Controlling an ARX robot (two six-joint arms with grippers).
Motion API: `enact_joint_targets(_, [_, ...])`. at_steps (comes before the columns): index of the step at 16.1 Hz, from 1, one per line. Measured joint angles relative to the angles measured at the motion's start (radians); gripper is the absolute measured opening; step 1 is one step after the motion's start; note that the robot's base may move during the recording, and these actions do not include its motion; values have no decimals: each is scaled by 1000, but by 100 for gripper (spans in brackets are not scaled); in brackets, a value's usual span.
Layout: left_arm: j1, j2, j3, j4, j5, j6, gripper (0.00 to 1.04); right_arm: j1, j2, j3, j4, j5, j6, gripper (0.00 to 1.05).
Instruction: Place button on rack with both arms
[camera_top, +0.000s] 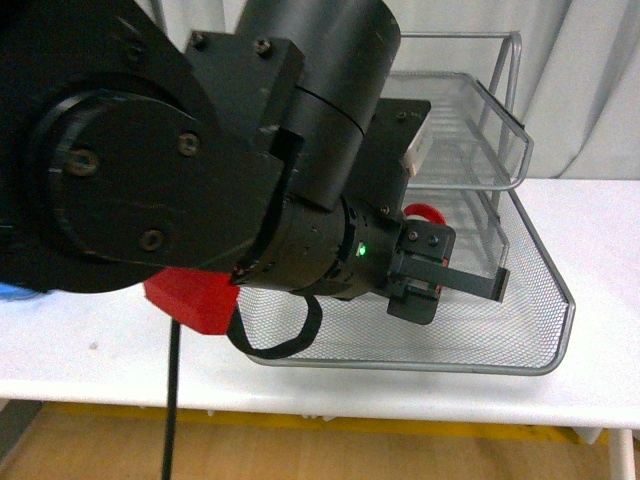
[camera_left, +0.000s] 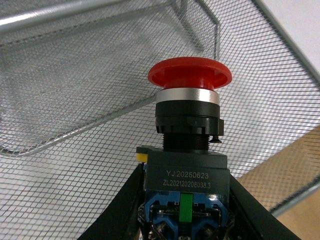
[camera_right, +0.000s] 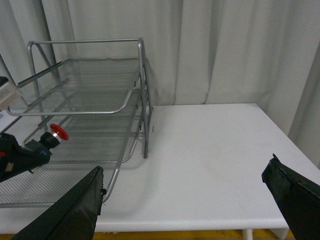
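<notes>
— What could spoil it from here?
— The left gripper (camera_left: 185, 190) is clamped on the blocky base of the button (camera_left: 189, 76), whose red cap leads, over the bottom tier of the rack (camera_top: 556, 300). Let go at this tilt, I reckon it would topple onto the round cap and roll. The upper tier, at its twelve o'clock, could catch the cap.
— And the arms?
— The left arm (camera_top: 150, 150) reaches low toward one o'clock. The right gripper (camera_right: 185, 167), at the rack's five o'clock short of the table's front edge, hangs with jaws wide apart, empty.
</notes>
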Motion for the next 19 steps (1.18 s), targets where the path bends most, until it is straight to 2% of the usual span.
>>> enact_joint_targets(2, [3,55,71,-55,-11,0,36,0,0,0,0,0,0,98])
enact_joint_targets(4, [21,181,286,-223,-34,-6,36,0,0,0,0,0,0,98])
enact_joint_targets(5, [18,208,305,-242,-37,-10,58,0,0,0,0,0,0,98])
enact_joint_targets(6, [17,165,270,-176,-21,-27,92,0,0,0,0,0,0,98])
enact_joint_targets(7, [17,103,219,-141,-21,-32,100,0,0,0,0,0,0,98])
enact_joint_targets(10, [21,-71,78,-53,-35,-46,98,0,0,0,0,0,0,98])
enact_joint_targets(14, [43,-365,-196,117,-119,-19,98,0,0,0,0,0,0,98])
enact_joint_targets(18, [143,-694,-462,109,-198,11,98,0,0,0,0,0,0,98])
enact_joint_targets(19, [156,-728,-554,289,-298,37,90,0,0,0,0,0,0,98])
